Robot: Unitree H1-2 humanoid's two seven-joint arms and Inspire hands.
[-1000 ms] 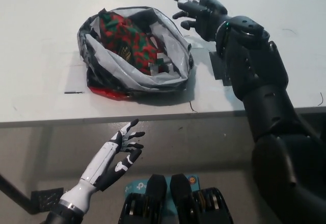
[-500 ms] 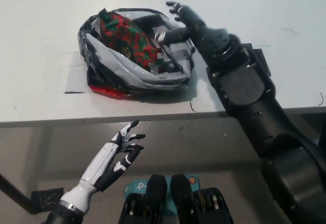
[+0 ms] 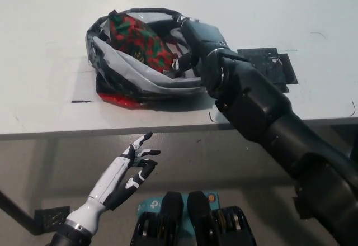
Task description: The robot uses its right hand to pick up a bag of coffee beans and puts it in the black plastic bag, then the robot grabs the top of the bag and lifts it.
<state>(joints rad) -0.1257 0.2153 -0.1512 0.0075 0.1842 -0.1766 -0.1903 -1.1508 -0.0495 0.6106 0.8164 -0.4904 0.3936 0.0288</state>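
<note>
- The black right hand (image 3: 193,33) has come down from where it was a second ago, spread open above and to the right of the plastic bag (image 3: 146,78); now it is at the bag's right rim, reaching into the mouth.
- Half a second back its fingers still showed over the rim; now they are tucked among the folds, and I cannot tell whether they have closed on the plastic.
- With the arm swung left, a dark patch (image 3: 267,66) on the table (image 3: 45,45) to the right of the bag shows in full, where it was partly covered before.
- The bag's right rim looks pushed inward where the hand presses; the rest sits where it did.
- The bag lies open on the white table near the front edge, its grey lining turned out.
- Inside, at the upper left of the opening, lies the bag of coffee beans (image 3: 137,39), red and green patterned.
- Something red (image 3: 120,100) peeks from under the bag's front edge.
- The white left hand (image 3: 131,165) hangs below the table edge, fingers loosely spread, holding nothing, unchanged.
</note>
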